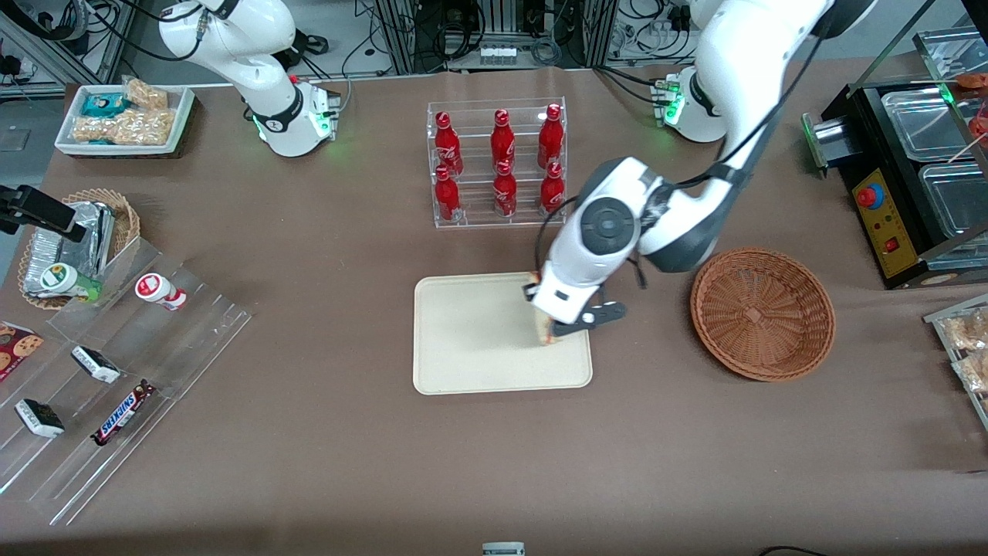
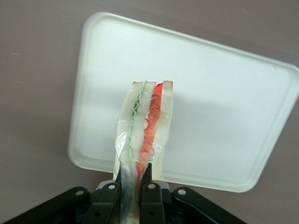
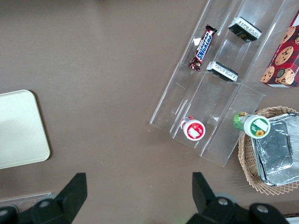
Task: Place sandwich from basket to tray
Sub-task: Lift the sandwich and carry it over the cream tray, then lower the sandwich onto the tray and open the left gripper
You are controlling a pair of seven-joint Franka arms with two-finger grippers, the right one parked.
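- Left wrist view: the sandwich (image 2: 145, 126), a wrapped wedge of white bread with green and red filling showing along its cut edge, is pinched between the two black fingers (image 2: 150, 179) of the gripper (image 2: 135, 179) — the jaws are clamped on its lower end.
- The sandwich hangs above the tray (image 2: 224, 102), over the part of it nearest the gripper; whether it touches the surface cannot be told.
- In the front view the gripper (image 1: 557, 328) sits over the tray (image 1: 471, 332) at its edge toward the basket (image 1: 762, 313), with the sandwich (image 1: 543, 328) showing as a pale sliver under the wrist.
- The basket lies beside the tray, toward the working arm's end of the table, and holds nothing.
- A rack of red bottles (image 1: 502, 158) stands farther from the front camera than the tray.
- Risk, as a judgement: the sandwich is close to the tray's rim — released here, it could tip over the rim onto the table.
- The soft wrap might also cling to a finger and drag the sandwich when the jaws part.
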